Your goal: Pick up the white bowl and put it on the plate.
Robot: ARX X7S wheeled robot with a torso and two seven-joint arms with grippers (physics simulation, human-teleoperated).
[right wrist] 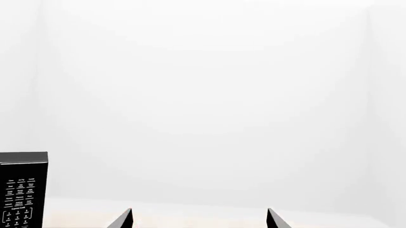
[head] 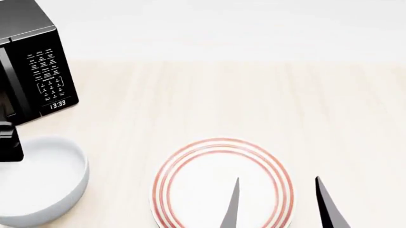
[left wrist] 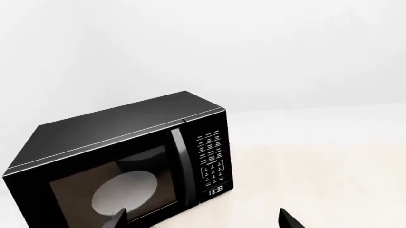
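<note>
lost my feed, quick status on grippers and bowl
Right gripper open, empty, over the plate. Left gripper open by its wrist view, near the bowl. Bowl on the table, left of the plate, apart. Nothing between them.

Ahead of me a pale wood-grain table (head: 190,104) runs to a plain white wall (head: 222,23) at twelve o'clock. A black microwave (head: 32,61) sits at ten o'clock, its clock reading 13:33. Light is soft and even.
</note>
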